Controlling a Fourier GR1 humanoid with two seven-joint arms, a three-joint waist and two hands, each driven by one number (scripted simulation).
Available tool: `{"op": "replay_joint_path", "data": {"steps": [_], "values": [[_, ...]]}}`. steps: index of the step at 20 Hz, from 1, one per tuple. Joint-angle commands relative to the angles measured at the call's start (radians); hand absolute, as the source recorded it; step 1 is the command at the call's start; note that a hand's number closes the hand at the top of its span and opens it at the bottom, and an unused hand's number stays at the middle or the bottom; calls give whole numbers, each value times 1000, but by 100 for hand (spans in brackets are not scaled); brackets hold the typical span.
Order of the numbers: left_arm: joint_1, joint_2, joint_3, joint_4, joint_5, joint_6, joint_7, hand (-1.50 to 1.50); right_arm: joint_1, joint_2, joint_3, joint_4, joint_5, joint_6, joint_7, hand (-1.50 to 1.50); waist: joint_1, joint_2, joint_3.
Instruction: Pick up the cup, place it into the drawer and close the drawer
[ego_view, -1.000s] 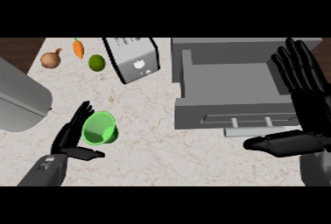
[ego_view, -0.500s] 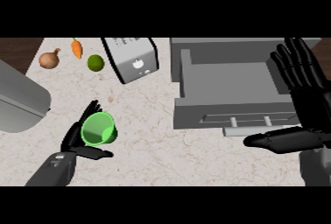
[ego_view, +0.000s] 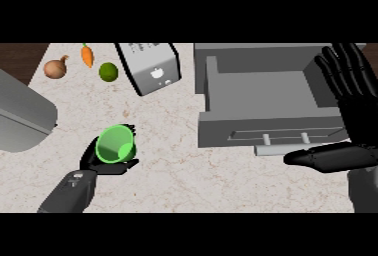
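**Green cup in the left hand, drawer standing open**

At the far left a large grey rounded appliance (ego_view: 22, 117) sits at the edge of the pale marbled tabletop (ego_view: 177, 185). Near the top edge lie a brown onion (ego_view: 55, 68), an orange carrot (ego_view: 87, 55) and a green lime (ego_view: 108, 71), set close together in a row. Just right of them stands a grey toaster (ego_view: 151, 67), tilted at an angle to the tabletop's edge.

Lower down on the left, the left hand (ego_view: 103, 162) comes up from a grey forearm and its black fingers curl round the green cup (ego_view: 117, 144). The cup is tipped so that its open mouth faces the view, and it shows over the tabletop, well apart from the drawer; whether it is touching the surface cannot be told.

In the right half the grey drawer (ego_view: 266, 100) is pulled out, its inside bare and open to view, with a handle bar on its front panel (ego_view: 284, 136).

At the far right edge the right hand (ego_view: 347, 85) shows with fingers straight and spread, pointing upward beside the drawer's right wall, its thumb stretched out to the left below the drawer front. It holds nothing.
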Motion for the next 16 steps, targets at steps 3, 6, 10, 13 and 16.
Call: {"op": "replay_joint_path", "data": {"steps": [3,6,10,13,16], "values": [[40,5,9,-69,-9,82,-240,150,19,-2,-4,-24,0,-9,30,-150,5,-4,1],[18,-31,18,-88,-17,218,-264,150,0,9,8,17,22,-7,-19,-150,10,-1,1],[5,-56,72,-104,57,103,-282,150,16,-1,-23,1,-11,-2,-2,-150,10,-6,2],[19,-65,148,-113,118,212,-288,150,-3,-21,-33,5,-26,12,18,-150,14,-6,2],[14,-74,198,-154,175,208,-273,150,-14,-15,-52,57,-5,-8,-19,-150,31,-11,4]]}}
